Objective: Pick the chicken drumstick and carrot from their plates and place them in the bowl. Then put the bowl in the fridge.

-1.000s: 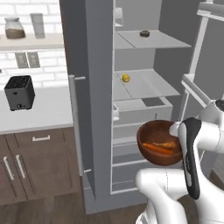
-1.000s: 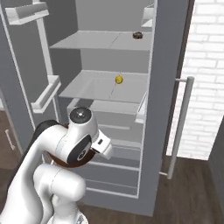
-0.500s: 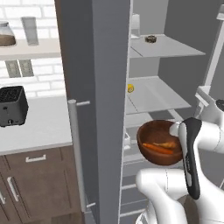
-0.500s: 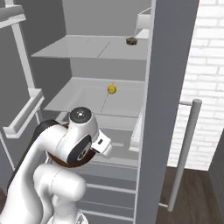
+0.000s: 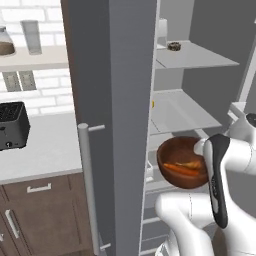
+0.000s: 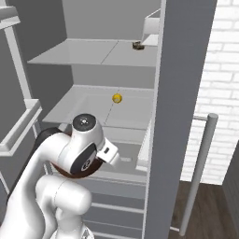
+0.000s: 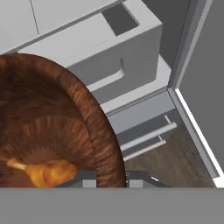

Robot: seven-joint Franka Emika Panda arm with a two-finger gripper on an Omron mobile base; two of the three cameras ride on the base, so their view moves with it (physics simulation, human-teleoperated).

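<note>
My gripper (image 7: 111,178) is shut on the near rim of the dark reddish-brown wooden bowl (image 7: 52,118), holding it up in front of the open fridge (image 5: 187,112). The golden chicken drumstick (image 7: 46,170) lies on the bowl's floor. From the left base view the bowl (image 5: 175,175) hangs below the lower shelf, and the orange carrot (image 5: 181,170) rests inside it. In the right base view my arm covers most of the bowl (image 6: 70,173). The plates are out of view.
The grey fridge doors (image 5: 115,100) (image 6: 186,70) stand open on both sides, with long bar handles (image 5: 89,185) (image 6: 200,172). A yellow fruit (image 6: 117,98) sits on the middle shelf. A white drawer (image 7: 113,57) lies below the bowl. To the left, a counter (image 5: 45,150) holds a black toaster (image 5: 11,125).
Both base views have shifted and the fridge looks larger and nearer: the base has driven toward it. The bowl stays in the gripper at the same place beside the arm.
</note>
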